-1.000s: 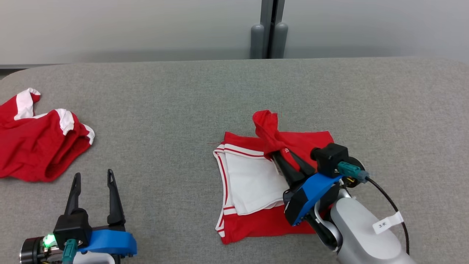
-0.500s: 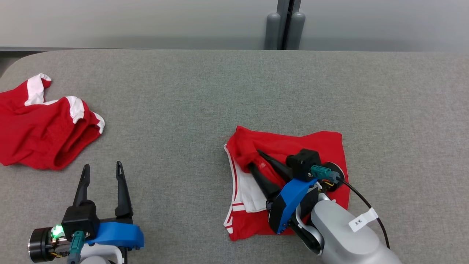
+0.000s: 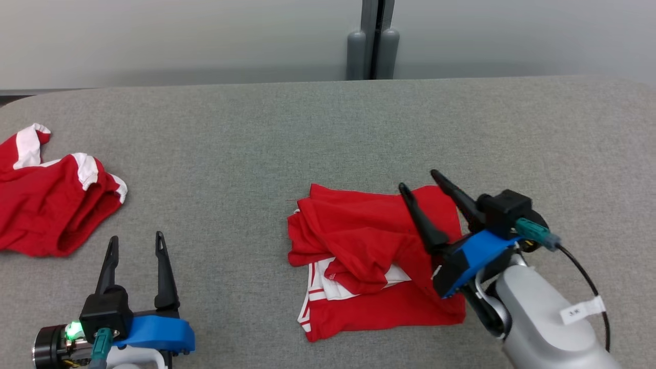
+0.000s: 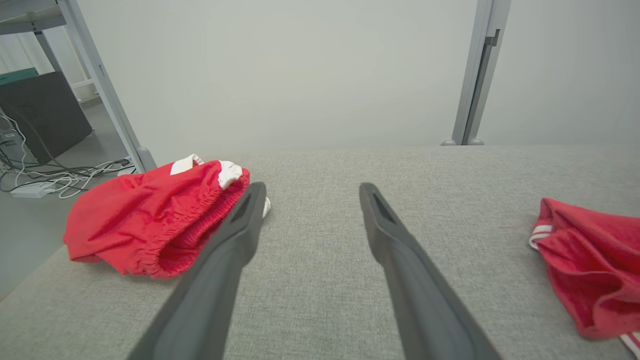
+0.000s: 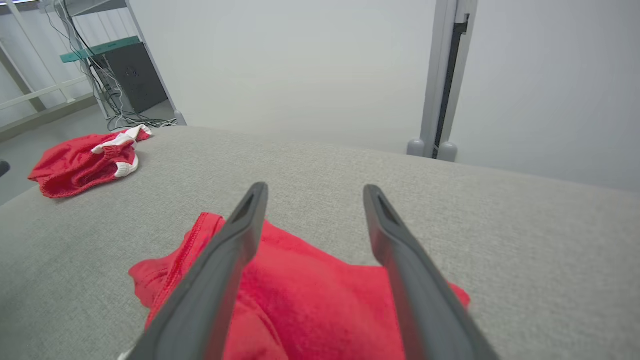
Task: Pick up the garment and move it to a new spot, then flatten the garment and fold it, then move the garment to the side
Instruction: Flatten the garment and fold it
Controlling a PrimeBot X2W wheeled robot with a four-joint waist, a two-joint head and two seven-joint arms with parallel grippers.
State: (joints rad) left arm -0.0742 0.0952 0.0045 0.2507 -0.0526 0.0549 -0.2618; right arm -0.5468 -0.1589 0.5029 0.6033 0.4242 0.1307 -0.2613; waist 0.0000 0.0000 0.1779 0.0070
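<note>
The garment (image 3: 369, 246) is red with white trim and lies loosely folded on the grey table (image 3: 307, 133), a red flap draped over its white panel. My right gripper (image 3: 418, 180) stands open over the garment's right edge, with nothing between its fingers. In the right wrist view the same open gripper (image 5: 315, 188) hangs above the red cloth (image 5: 300, 280). My left gripper (image 3: 136, 237) rests open at the lower left, empty, well apart from the garment. The left wrist view has those open fingers (image 4: 312, 187) over bare table, with the garment (image 4: 595, 250) at the far right.
A second red and white garment (image 3: 46, 205) lies crumpled at the table's left edge, also seen as a red heap (image 4: 145, 220) left of my left fingers and far left (image 5: 82, 162). A grey post (image 3: 372, 51) stands behind the table's far edge.
My right gripper opened and let go of the red flap, which now lies over the white panel. The gripper drew back to the right and lifted. The head camera shifted a little.
</note>
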